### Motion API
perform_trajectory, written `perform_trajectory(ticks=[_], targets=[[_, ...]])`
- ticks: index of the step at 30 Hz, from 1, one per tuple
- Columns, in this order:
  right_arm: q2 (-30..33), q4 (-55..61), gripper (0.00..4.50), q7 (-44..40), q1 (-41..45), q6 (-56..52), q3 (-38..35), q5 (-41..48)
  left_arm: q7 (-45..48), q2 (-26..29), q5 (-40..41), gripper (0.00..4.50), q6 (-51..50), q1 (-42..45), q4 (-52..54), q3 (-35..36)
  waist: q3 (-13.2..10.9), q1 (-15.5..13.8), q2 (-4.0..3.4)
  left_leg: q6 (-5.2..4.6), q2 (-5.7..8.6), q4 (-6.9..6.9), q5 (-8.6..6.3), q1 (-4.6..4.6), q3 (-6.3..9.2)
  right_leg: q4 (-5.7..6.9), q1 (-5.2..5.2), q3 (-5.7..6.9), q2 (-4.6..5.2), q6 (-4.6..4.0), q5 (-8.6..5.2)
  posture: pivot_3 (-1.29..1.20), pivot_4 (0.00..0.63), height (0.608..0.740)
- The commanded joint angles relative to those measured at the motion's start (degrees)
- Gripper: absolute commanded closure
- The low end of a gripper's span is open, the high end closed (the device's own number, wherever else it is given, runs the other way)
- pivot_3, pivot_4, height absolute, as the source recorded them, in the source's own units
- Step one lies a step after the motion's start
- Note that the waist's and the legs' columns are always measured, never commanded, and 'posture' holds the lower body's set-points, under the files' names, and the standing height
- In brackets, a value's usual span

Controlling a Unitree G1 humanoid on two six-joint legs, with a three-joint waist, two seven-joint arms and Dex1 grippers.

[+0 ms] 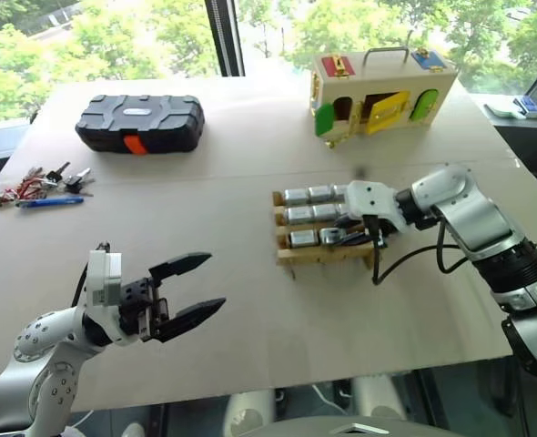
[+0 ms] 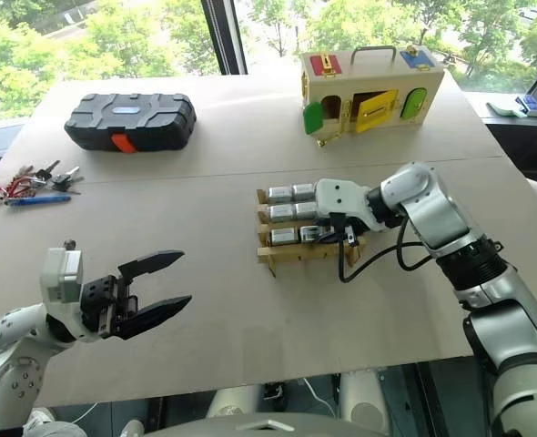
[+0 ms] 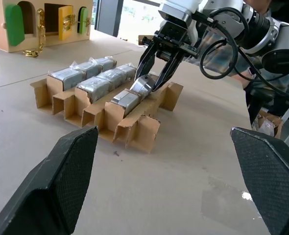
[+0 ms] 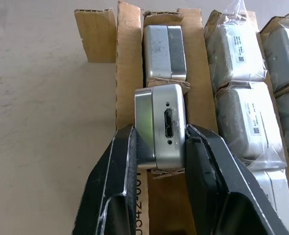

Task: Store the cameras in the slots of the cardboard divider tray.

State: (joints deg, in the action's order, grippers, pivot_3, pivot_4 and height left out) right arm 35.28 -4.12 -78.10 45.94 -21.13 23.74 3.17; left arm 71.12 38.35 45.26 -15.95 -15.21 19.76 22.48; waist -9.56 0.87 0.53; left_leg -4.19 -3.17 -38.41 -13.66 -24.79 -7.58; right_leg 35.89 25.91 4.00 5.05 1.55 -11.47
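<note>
Setting: brown table (image 1: 250, 300) by a window with trees outside.
Right gripper (image 4: 160, 147): clamped on a silver camera (image 4: 161, 126), fingers on its two sides, the port face towards the wrist view; it hangs over the middle slot of the tray's near row, tilted and not yet seated.
Tray (image 1: 291, 258): cardboard grid at mid-table, below the right gripper.
Near row: one bare camera (image 4: 164, 51) already sits in the end slot beyond the held one; the slot on the gripper's side looks empty, as far as I can tell.
Other rows: the two rows behind are filled with wrapped cameras (image 3: 93, 88), three to a row in the left wrist view.
Left gripper (image 1: 185, 291): wide apart and empty, raised over the table's near left, well away from the tray.
Progress: most slots filled; the held camera needs lowering and releasing, and one slot probably remains after that.
Loose cameras: none lying on the table that I can make out.
Elsewhere: black case (image 1: 141, 123), wooden box (image 1: 382, 91) and keys (image 1: 41, 182) along the far side, untouched by either arm.
</note>
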Motion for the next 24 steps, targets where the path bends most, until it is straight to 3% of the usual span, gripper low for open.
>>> perform_trajectory(ticks=[1,2,3,6,15,24], targets=[[-0.31,-0.73,3.64,0.09,0.11,-0.89,0.36,-0.39,0.06,0.05,1.31,0.00,0.68,0.04,2.04,1.08,0.01,0.04,0.00,0.00,0.00,0.00,0.00,0.00,0.00,0.00,0.00,0.00,0.00,0.00,0.00,0.00,0.150,0.740],[-0.39,-0.62,3.64,0.19,0.16,-1.30,-0.07,-0.02,0.04,0.08,1.29,0.00,0.62,0.28,1.92,0.92,0.01,0.05,0.00,0.00,0.00,0.00,0.00,0.01,0.00,0.00,0.00,0.00,0.00,0.00,0.00,0.00,0.150,0.740],[-0.50,-0.51,2.61,0.55,0.20,-1.70,-0.54,0.24,0.03,0.10,1.25,0.00,0.57,0.52,1.80,0.74,0.01,0.05,0.00,0.00,0.00,0.00,0.00,0.01,0.00,0.01,0.00,0.00,0.00,-0.01,0.00,0.00,0.150,0.740],[-0.75,0.87,1.26,3.24,-0.21,-2.19,-2.48,0.43,0.17,0.12,1.10,0.00,0.40,1.56,1.31,0.00,-0.01,-0.01,-0.03,0.01,0.00,0.00,0.01,-0.03,-0.01,0.01,0.03,-0.01,0.01,-0.02,0.01,0.00,0.150,0.740],[2.80,21.82,1.26,13.65,-9.33,-14.76,-14.78,6.94,1.24,0.31,0.72,0.00,-0.10,4.76,-0.87,-1.83,-0.01,-0.29,-0.01,0.11,0.01,0.04,0.06,-0.12,-0.02,-0.02,0.06,-0.01,0.05,-0.02,0.01,0.00,0.150,0.740],[5.33,26.15,1.26,21.27,-17.04,-19.62,-20.67,9.21,2.90,1.30,0.38,0.00,-0.43,8.33,-3.40,-3.03,-0.01,-0.20,-0.02,-0.02,0.01,0.04,-0.01,-0.06,-0.01,-0.01,0.06,-0.01,-0.02,-0.01,0.00,0.00,0.150,0.740]])
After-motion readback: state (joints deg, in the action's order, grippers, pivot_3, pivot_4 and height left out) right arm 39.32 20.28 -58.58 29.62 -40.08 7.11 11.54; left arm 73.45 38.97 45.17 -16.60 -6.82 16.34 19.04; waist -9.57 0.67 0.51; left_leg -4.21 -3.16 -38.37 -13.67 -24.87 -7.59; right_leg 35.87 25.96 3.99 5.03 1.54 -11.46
